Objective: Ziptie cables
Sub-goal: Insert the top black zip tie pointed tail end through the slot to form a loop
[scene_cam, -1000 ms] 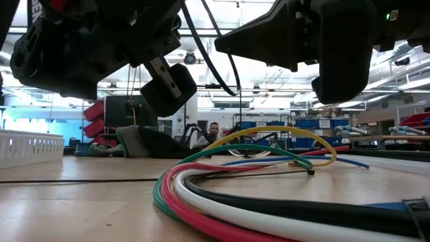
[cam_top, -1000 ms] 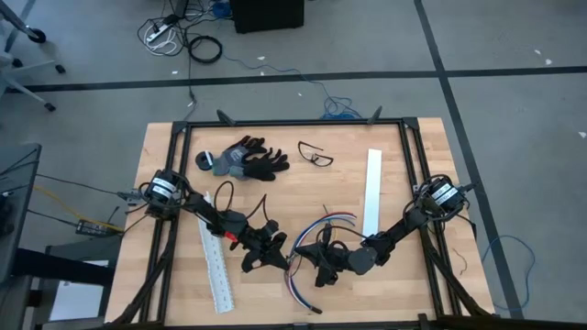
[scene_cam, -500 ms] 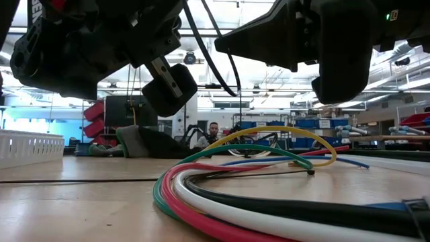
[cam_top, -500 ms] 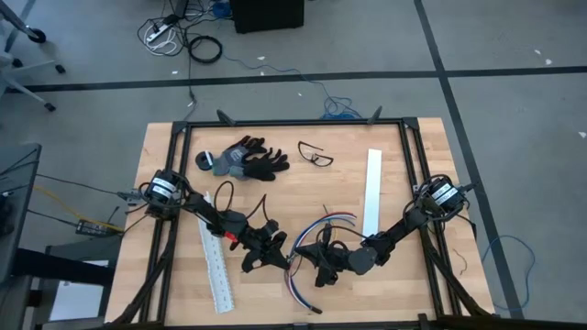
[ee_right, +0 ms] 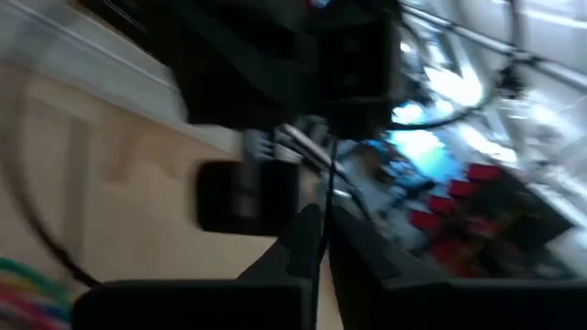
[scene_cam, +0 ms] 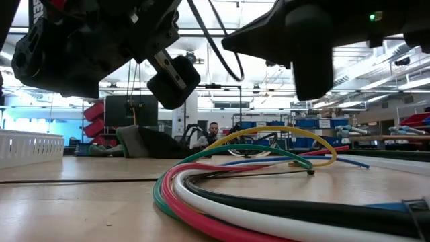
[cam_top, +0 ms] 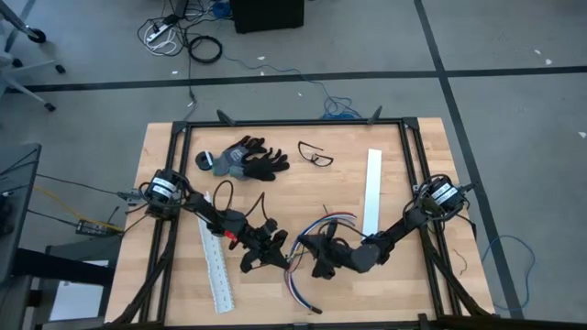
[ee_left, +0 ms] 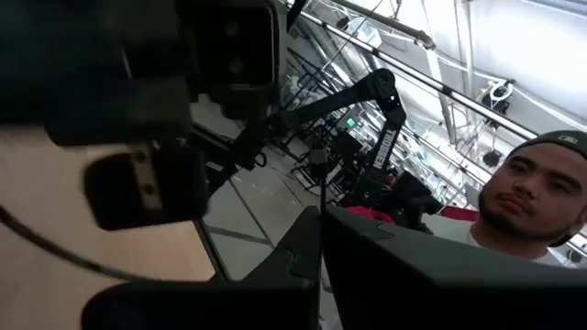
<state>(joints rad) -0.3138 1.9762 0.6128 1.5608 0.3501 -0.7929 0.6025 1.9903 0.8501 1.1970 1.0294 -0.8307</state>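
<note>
The right hand point(cam_top: 314, 259) has shifted slightly away from the left hand point(cam_top: 266, 254); its fingers look nearly shut, holding nothing I can make out. The left hand is shut, well above the surface point(cam_top: 404, 174). The cables point(cam_top: 307, 280) lie fanned beneath and between both hands.

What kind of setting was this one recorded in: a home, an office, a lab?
Most likely a robotics lab or workshop. A wooden table with a black frame stands on a grey floor marked with dark lines; behind it, an open hall with blue storage bins on shelving, and another robot arm.
</note>
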